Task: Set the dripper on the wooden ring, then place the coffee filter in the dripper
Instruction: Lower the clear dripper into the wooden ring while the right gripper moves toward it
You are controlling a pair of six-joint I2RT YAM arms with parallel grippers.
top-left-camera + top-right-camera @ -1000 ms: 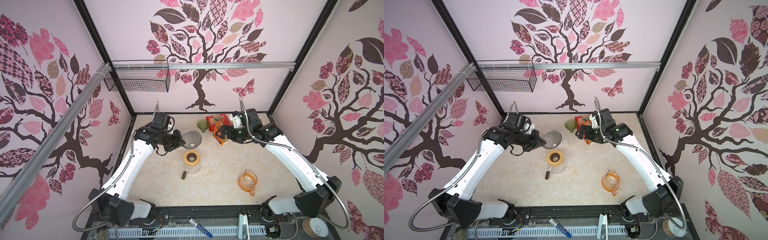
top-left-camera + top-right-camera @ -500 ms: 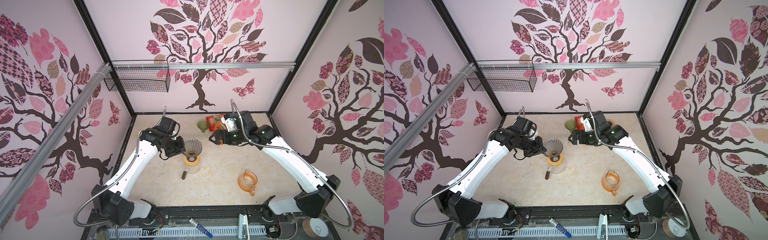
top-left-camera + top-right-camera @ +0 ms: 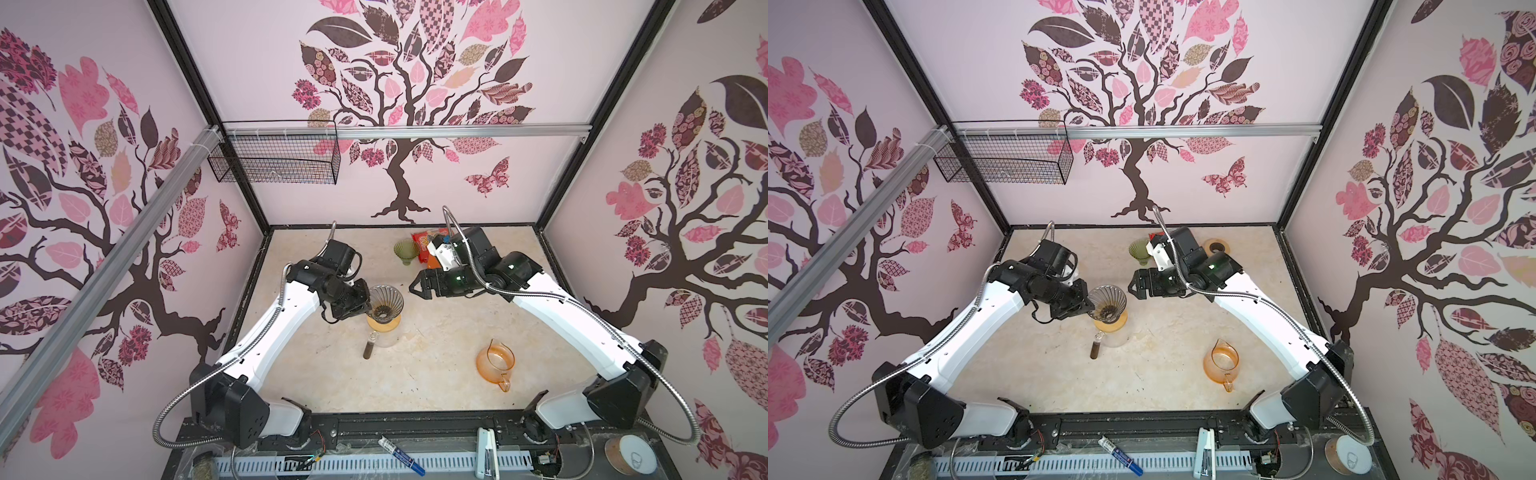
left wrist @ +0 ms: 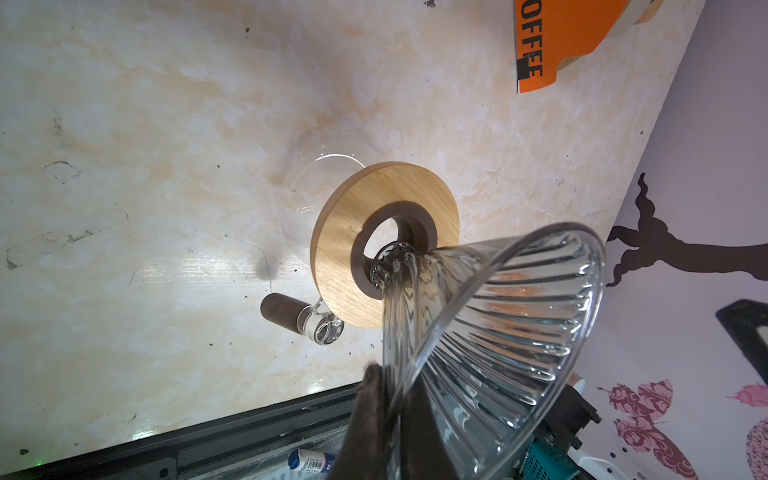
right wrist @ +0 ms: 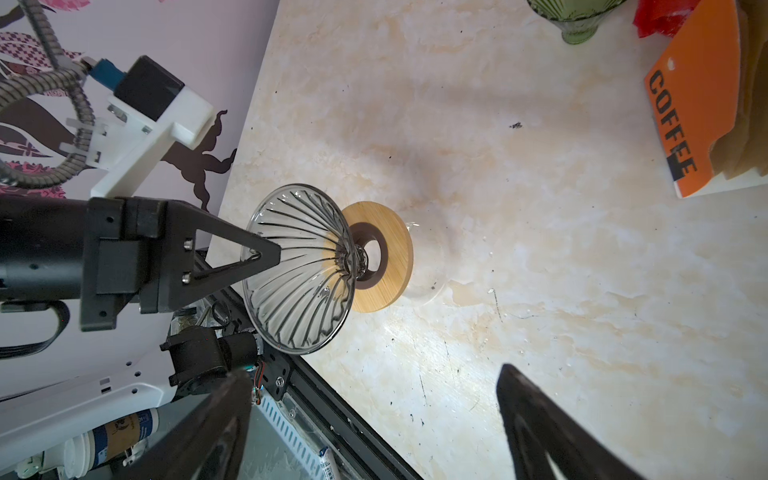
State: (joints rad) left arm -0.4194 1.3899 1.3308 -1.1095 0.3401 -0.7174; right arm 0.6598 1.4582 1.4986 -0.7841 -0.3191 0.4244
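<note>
Where the tabletop runs closest to the arm bases, an amber glass pitcher (image 3: 494, 361) stands upright, nearer than the wooden ring (image 4: 353, 232) and to its right. The ring sits on the glass server (image 3: 384, 338). Left gripper (image 3: 365, 306) is clamped on the rim of the clear ribbed dripper (image 3: 386, 296), which is tilted with its spout at the ring's hole. Just beyond the ring, to the right, is the right gripper (image 3: 417, 286), fingers spread, empty. Farther beyond the ring, brown paper coffee filters (image 5: 748, 124) lie in the orange COFFEE pack (image 5: 698, 112), with a green dripper (image 3: 406, 250) beside it.
</note>
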